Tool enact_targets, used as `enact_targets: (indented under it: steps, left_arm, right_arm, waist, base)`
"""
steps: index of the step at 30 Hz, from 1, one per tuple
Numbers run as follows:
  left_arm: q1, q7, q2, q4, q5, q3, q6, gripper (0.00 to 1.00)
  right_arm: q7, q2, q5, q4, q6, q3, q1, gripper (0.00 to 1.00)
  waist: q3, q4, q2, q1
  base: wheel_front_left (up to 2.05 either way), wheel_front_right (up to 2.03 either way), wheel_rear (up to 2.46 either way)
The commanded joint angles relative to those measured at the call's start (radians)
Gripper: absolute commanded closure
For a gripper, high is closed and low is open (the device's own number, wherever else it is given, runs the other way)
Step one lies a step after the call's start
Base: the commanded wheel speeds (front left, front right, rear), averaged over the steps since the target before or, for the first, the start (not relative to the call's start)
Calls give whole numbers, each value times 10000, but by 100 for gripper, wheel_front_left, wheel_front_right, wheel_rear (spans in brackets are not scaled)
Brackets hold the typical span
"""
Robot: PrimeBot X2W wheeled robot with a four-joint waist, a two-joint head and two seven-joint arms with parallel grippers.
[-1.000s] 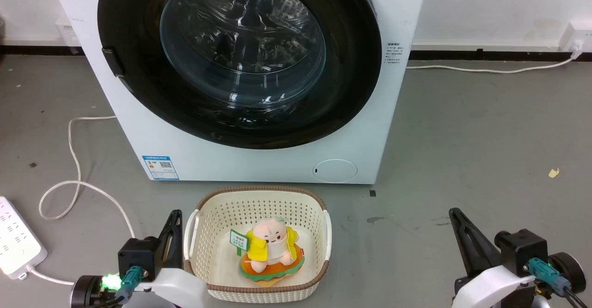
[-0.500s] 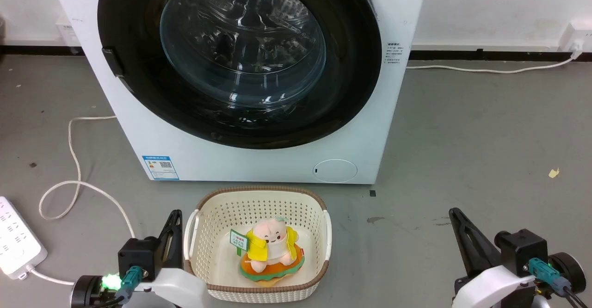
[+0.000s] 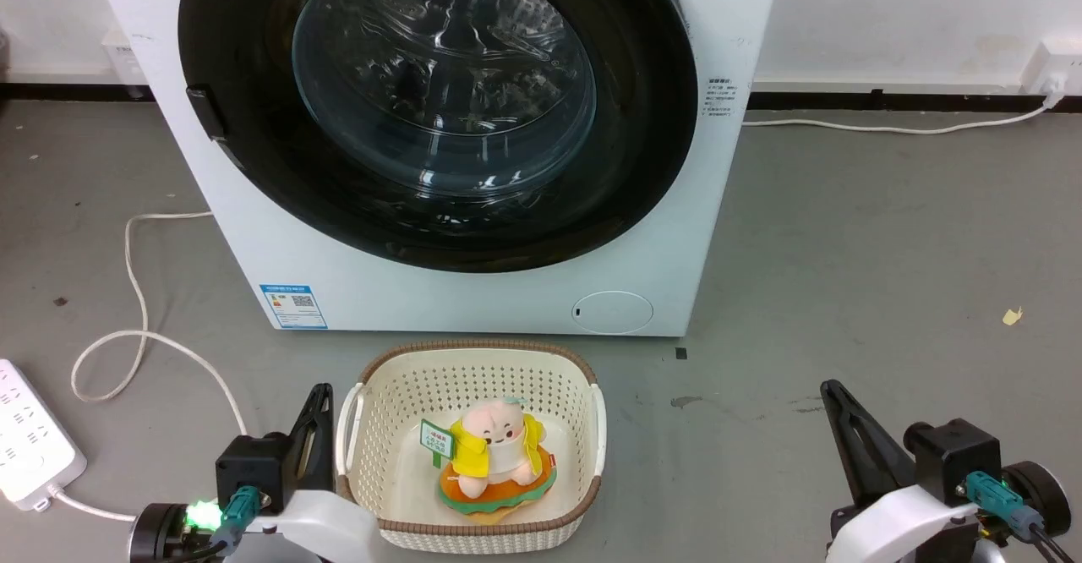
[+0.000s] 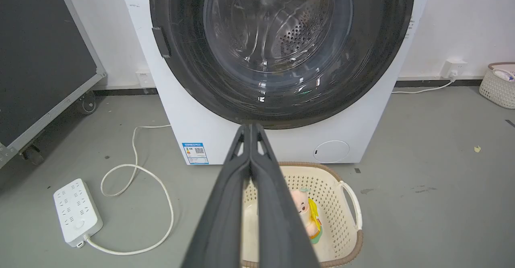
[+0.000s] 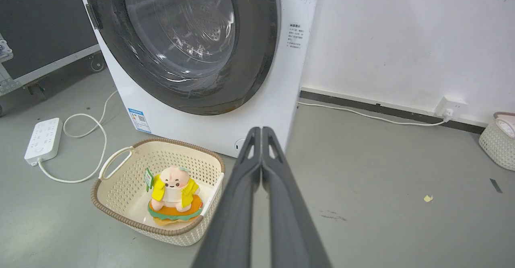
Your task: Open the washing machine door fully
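No motion since a second ago: both arms, door and basket sit where they were. Washer stands on the floor against the back wall. The door is shut, its black ring flat on the white front, and the drum shows through the glass bowl. The door's latch tab is on the ring's left edge. Blue label is at the front's lower left corner and the round flap at its lower right. Left gripper is low at the near edge of the floor, just left of the basket, fingers pressed together and holding nothing. The left wrist view confirms it: tips meet, pointing at the bottom of the door ring. Right gripper is also low at the near edge, well right of the basket, fingers pressed together and empty. In the right wrist view its tips meet, aimed at the washer's lower right corner. Neither gripper touches the door. The basket sits on the floor just in front of the washer with a plush toy upright inside. Power strip lies at the floor's left edge, its cable looping towards the washer.
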Motion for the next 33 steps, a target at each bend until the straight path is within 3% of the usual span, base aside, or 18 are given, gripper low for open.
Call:
enact_targets:
  steps: [1, 23, 24, 25, 26, 27, 33]
  left_arm:
    - [-151, 3, 6, -37, 89, -3, -43, 100]
    - [-151, 3, 6, -37, 89, -3, -43, 100]
    - [0, -1, 0, 0, 0, -2, 0, 0]
    - [5, -3, 0, 1, -11, 0, 4, 100]
    - [9, -5, 0, 6, -16, -1, 12, 100]
    - [9, -5, 0, 6, -16, -3, 14, 0]
    - [8, -97, 0, 22, -3, -66, 34, 0]
  right_arm:
    - [3, 49, -60, -39, -9, -11, -121, 100]
    - [3, 49, -60, -39, -9, -11, -121, 100]
    - [-1, 0, 1, 0, 0, -2, 0, 0]
    - [-3, -2, 10, 1, 0, 2, 3, 100]
    - [-5, -2, 11, 2, 0, 8, 5, 100]
    - [-5, -2, 11, 2, 0, 7, 5, 0]
    - [-95, 0, 81, -25, 1, 18, 38, 0]
  waist:
    - [0, 0, 0, 0]
    - [0, 0, 0, 0]
    - [0, 0, 0, 1]
    - [0, 0, 0, 0]
    - [0, 0, 0, 0]
    - [0, 0, 0, 0]
    - [8, -1, 0, 0]
  base:
    - [0, 0, 0]
    - [0, 0, 0]
    - [0, 0, 0]
    - [0, 0, 0]
    - [0, 0, 0]
    - [0, 0, 0]
    - [0, 0, 0]
